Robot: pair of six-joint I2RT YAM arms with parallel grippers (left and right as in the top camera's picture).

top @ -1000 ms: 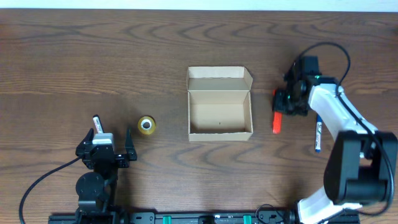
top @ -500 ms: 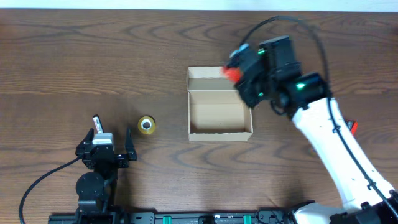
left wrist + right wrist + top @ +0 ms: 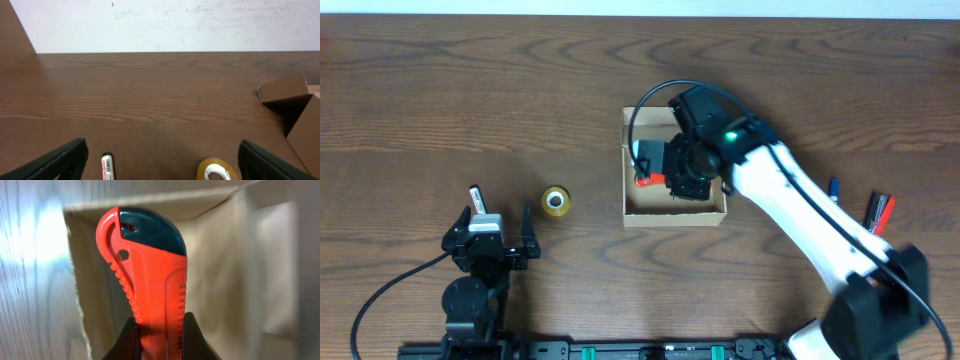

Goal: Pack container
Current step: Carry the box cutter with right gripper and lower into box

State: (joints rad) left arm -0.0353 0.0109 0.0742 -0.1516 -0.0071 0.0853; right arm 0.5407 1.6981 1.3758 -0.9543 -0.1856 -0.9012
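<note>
Pinching a red box cutter (image 3: 155,280), the right gripper (image 3: 656,172) hangs over the open container (image 3: 645,120), the cutter's length aimed at its left wall.

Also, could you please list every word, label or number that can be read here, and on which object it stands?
On the marker: red print on its white barrel, too blurred to read.
On the container, red cutter and tape roll: no text visible.
</note>
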